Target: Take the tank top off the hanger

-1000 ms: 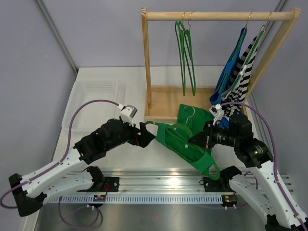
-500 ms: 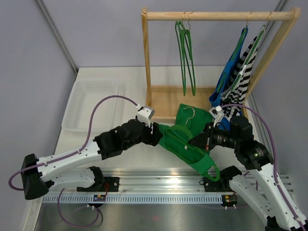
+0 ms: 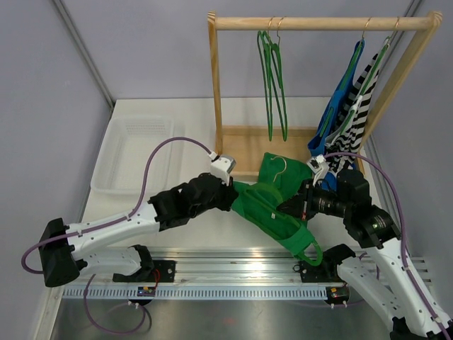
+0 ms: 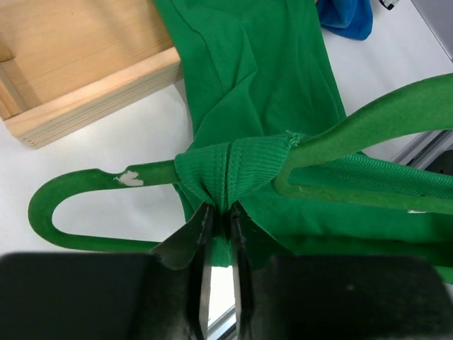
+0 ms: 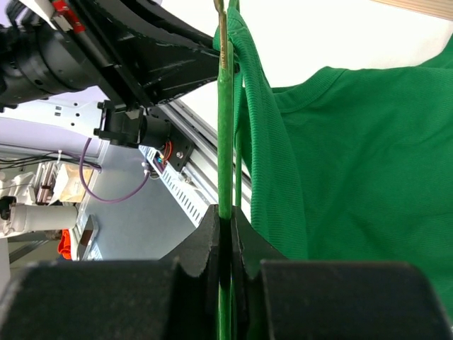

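Observation:
A green tank top (image 3: 272,205) is held up above the table, still threaded on its green hanger (image 3: 311,251), whose metal hook (image 3: 282,164) points toward the rack. My left gripper (image 3: 232,197) is at the hanger's left end. The left wrist view shows this gripper (image 4: 220,210) shut on the ribbed strap (image 4: 237,166) that wraps the hanger arm (image 4: 382,117). From the right, my right gripper (image 3: 289,205) meets the hanger near its middle. In the right wrist view the gripper (image 5: 225,216) is shut on the thin hanger bar (image 5: 224,127), with the tank top (image 5: 354,156) draped beside it.
A wooden rack (image 3: 322,23) stands at the back with two bare green hangers (image 3: 274,85) and blue and striped garments (image 3: 347,106) on hangers. Its wooden base (image 3: 244,152) lies just behind the tank top. A white basket (image 3: 138,152) sits at the left.
My left arm has swung right to the hanger's left end, and its gripper has gone from open to shut on the strap. The right arm has not moved.

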### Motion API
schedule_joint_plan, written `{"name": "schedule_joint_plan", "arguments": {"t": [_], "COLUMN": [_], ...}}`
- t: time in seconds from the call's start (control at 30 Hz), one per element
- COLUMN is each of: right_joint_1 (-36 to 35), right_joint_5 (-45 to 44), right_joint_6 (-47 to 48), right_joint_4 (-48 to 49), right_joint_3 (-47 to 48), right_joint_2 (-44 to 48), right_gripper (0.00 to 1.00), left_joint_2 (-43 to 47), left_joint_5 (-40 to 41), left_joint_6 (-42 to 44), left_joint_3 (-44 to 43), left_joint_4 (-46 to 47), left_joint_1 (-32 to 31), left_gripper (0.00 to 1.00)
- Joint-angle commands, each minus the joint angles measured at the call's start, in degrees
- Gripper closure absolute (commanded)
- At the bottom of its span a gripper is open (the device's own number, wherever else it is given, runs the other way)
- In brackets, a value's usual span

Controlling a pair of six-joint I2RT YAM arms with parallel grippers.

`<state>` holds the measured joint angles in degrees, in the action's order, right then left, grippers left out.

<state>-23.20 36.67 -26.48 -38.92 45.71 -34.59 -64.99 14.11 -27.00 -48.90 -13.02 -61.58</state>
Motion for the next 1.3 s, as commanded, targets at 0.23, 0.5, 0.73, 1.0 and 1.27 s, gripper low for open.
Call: {"name": "schedule_joint_plan", "arguments": {"t": [0.23,0.5,0.73,1.0,1.27], "right_joint_1": [0.0,0.0,-0.4,-0.4,-0.4], "right_joint_5": [-1.0,8.3,14.5,22.5,21.1], "right_joint_6": [1.3,1.7,1.2,-8.1,-1.5], "right_joint_4": [-0.9,1.2,4.3,25.5,26.8], "right_joint_3": [1.1,1.2,1.0,-4.4,-1.1], "right_joint_2": [-1.5,-0.9,1.1,4.1,6.0], "right_gripper": [1.00,1.00,1.00,1.00,1.00], "left_joint_2": [3.6,11.4,14.3,17.2,23.4], "left_joint_5": [23.2,24.7,20.5,-9.8,-23.6], "left_joint_6": [-6.8,-13.3,-12.8,-5.5,-7.0], "left_joint_3": [-5.9,-4.2,-4.8,-0.3,5.7], "left_joint_4": [-13.7,-25.9,-28.4,-14.6,-9.0], "left_joint_1": [0.7,16.2,23.3,23.3,23.2], "left_gripper": [1.00,1.00,1.00,1.00,1.00]}}
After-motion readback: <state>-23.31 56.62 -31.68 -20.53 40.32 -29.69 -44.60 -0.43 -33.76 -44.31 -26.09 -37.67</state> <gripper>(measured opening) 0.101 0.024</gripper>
